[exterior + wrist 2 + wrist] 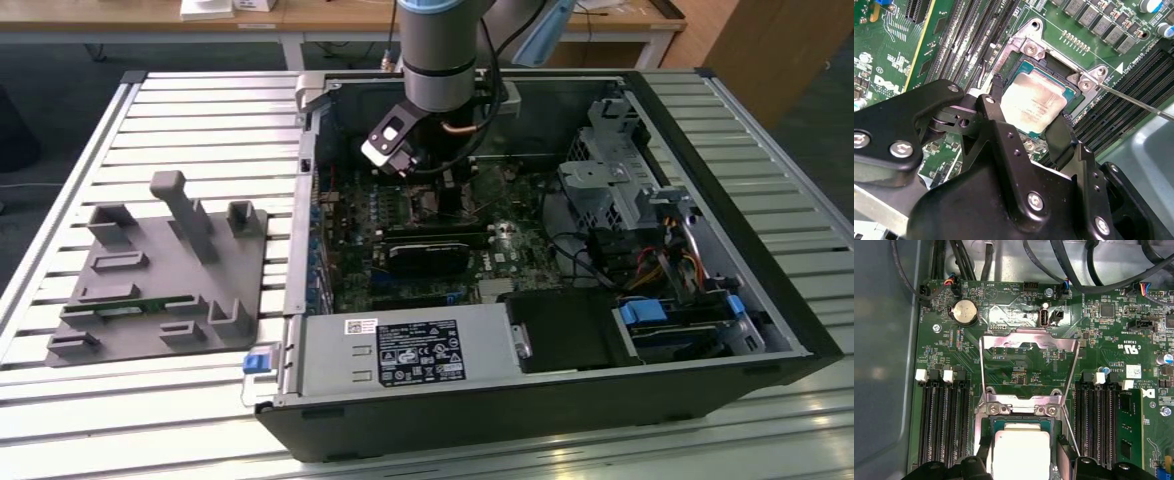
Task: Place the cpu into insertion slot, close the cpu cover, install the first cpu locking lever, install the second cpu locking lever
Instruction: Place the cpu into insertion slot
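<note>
Gripper [1028, 116] is held directly over the cpu [1036, 102], jaws spread approx. chip-wide at opp. edges; no firm hold is seen. Cpu is seated flat in the insertion slot [1056, 65] straight below. Cpu cover [999, 340] is swung open just beyond.

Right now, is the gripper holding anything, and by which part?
Cannot be told. The gripper sits over the square silver-topped cpu in the black-rimmed insertion slot, but whether it grips the chip's edges is unclear.
</note>
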Robot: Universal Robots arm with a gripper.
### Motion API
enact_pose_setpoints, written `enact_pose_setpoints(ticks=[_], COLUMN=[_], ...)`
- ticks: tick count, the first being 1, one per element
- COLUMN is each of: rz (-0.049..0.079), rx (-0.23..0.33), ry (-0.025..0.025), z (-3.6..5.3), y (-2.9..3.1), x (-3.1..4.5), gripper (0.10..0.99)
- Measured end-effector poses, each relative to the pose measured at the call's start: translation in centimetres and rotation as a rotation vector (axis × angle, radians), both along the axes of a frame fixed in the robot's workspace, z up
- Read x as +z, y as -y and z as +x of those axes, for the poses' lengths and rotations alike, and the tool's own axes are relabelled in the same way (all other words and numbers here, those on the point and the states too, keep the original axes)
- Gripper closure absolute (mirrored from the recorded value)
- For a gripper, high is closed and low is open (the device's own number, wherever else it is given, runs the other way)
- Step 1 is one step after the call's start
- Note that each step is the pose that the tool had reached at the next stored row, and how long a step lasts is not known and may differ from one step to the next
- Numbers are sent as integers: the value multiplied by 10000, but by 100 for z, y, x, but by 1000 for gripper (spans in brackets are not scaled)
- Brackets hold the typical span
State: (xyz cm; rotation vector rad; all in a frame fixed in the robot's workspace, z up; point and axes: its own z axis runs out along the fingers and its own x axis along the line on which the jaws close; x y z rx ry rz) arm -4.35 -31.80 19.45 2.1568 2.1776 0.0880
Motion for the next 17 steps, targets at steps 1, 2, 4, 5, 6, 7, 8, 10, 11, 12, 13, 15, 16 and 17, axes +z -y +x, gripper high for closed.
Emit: enact_pose_setpoints(ticks=[1, 2, 4, 5, 6, 7, 8, 10, 11, 12, 13, 15, 16, 17], rz=[0, 0, 2, 0, -1, 0, 1, 0, 0, 0, -1, 2, 3, 16], rx=[0, 0, 0, 0, 0, 0, 0, 0, 1, 1, 0, 0, 0, 0], ry=[0, 0, 1, -1, -1, -3, -7, -19, -28, -40, -61, -152, -203, -246], z=[0, 0, 0, 0, 0, 0, 0, 2, 3, 6, 10, 34, 43, 51], y=[0, 0, 0, 0, 0, 0, 0, 0, 0, 0, 0, -1, 0, 0], x=[10, 24, 55, 72, 90, 107, 125, 157, 169, 179, 186, 191, 195, 199], gripper=[471, 471, 471, 471, 471, 471, 471, 471, 471, 486, 549, 549, 612, 671])
